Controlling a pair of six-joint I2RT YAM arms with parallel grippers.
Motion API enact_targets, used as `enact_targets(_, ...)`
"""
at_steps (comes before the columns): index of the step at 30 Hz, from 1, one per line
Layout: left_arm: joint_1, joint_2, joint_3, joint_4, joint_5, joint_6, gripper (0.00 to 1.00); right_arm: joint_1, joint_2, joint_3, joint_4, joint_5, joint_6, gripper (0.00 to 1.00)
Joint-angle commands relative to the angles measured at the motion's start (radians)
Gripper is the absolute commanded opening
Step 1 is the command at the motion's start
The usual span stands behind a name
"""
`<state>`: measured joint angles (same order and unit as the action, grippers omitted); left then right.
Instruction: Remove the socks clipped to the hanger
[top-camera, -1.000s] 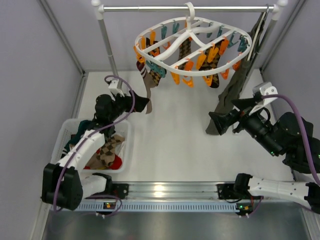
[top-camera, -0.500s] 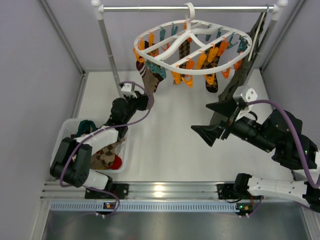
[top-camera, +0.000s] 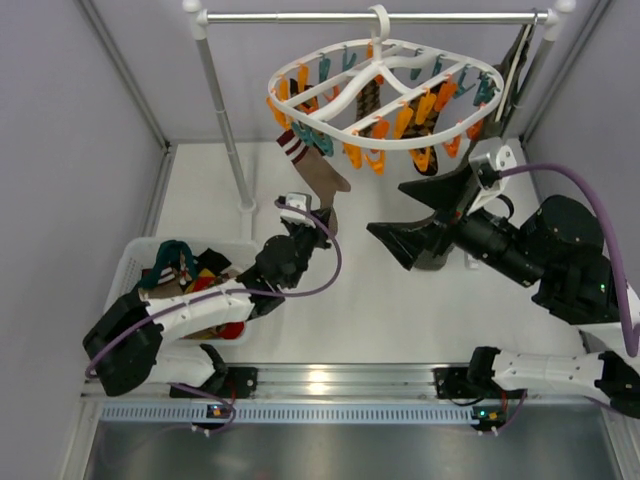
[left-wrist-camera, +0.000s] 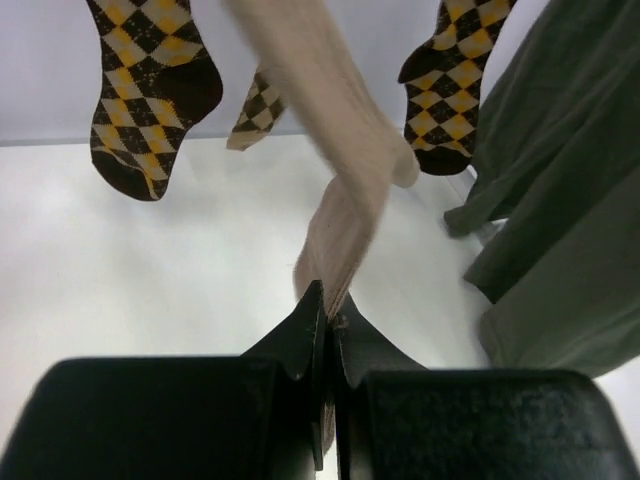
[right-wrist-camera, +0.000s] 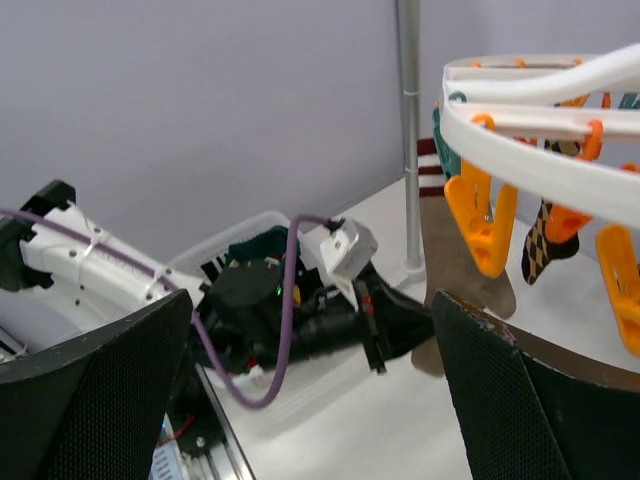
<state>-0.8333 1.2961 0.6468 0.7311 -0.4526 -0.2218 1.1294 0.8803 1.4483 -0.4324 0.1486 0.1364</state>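
The white oval hanger (top-camera: 400, 143) hangs from the rail, with orange and teal clips around it. A brown sock (top-camera: 320, 178) with a striped cuff slants down from its left rim. My left gripper (top-camera: 320, 224) is shut on that sock's lower end. In the left wrist view the tan ribbed sock (left-wrist-camera: 345, 210) runs up from between my left gripper (left-wrist-camera: 330, 305) jaws, which are pressed together. Argyle socks (left-wrist-camera: 150, 80) hang behind it. My right gripper (top-camera: 408, 215) stands open under the hanger's middle, holding nothing. In its own view the right gripper (right-wrist-camera: 312, 300) frames the left arm, with the hanger (right-wrist-camera: 540, 150) at the upper right.
A white basket (top-camera: 135, 255) with several socks in it sits at the left. A long olive-green garment (top-camera: 488, 130) hangs at the right end of the metal rail (top-camera: 300, 17). The rail's left pole (top-camera: 225, 110) stands to the left of the brown sock.
My left gripper has moved right and forward from beside the pole, shut on the brown sock's end and drawn it out at a slant. My right gripper moved left towards the hanger, still open.
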Motion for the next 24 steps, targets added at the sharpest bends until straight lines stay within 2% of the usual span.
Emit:
enact_targets(1,-0.122,-0.04,0.017,0.022,-0.211,0.059,0.0,-0.002,0.103,0.116,0.018,0.014,0.032,0.99)
enact_targets(3,-0.188,-0.023,0.053,0.022,-0.294,0.097,0.0,-0.002,0.155,0.214,-0.051,0.022,0.029,0.99)
enact_targets(4,-0.255,0.008,0.066,0.022,-0.366,0.123,0.0,-0.002,0.181,0.24,-0.074,0.037,0.032,0.99)
enact_targets(7,-0.364,0.064,0.143,0.024,-0.48,0.212,0.0,0.0,0.255,0.305,-0.108,0.051,0.032,1.0)
enact_targets(10,-0.435,0.137,0.203,0.024,-0.558,0.303,0.0,0.004,0.321,0.348,-0.132,0.069,0.023,0.97)
enact_targets(17,-0.52,0.242,0.277,0.024,-0.604,0.346,0.0,0.009,0.388,0.417,-0.178,0.137,-0.027,0.94)
enact_targets(24,-0.547,0.243,0.231,0.024,-0.646,0.302,0.0,0.007,0.463,0.478,-0.224,0.269,-0.077,0.85)
